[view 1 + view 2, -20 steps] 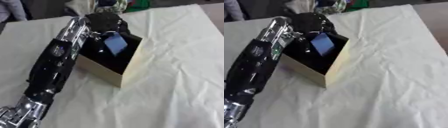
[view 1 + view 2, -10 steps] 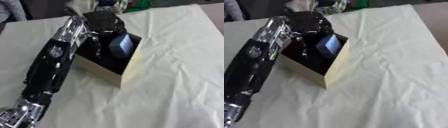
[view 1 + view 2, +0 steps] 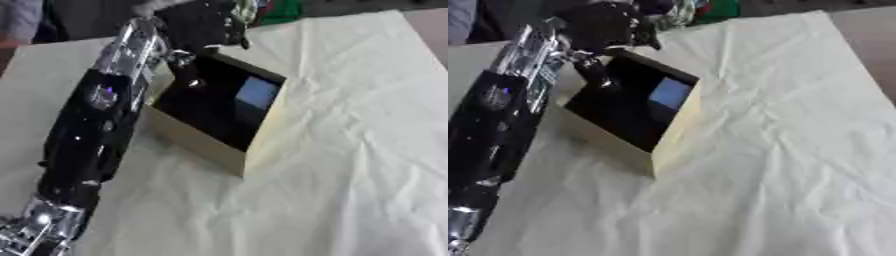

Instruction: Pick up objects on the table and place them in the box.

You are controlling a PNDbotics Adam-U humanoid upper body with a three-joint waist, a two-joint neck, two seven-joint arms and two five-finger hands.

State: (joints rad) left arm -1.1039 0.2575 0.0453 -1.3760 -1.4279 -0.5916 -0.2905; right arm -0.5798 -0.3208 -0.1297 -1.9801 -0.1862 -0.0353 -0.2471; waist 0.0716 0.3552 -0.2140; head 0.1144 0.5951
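Note:
A beige cardboard box (image 3: 262, 145) with a dark inside stands on the white cloth, left of centre. A blue cube sits inside it against the right wall, with nothing touching it. My left arm (image 3: 96, 120) runs from the lower left corner up along the box's left side. My left hand (image 3: 203, 22) hangs above the box's far corner, open, its fingers relaxed and holding nothing. The right hand shows in neither view.
The creased white cloth (image 3: 798, 150) covers the table to the right of and in front of the box. A green thing (image 3: 282, 9) and other clutter lie beyond the table's far edge. A person's sleeve (image 3: 19, 20) shows at the top left.
My left hand has let go of the blue object and risen back from inside the box to above its far corner. The blue object now rests against the box's right wall.

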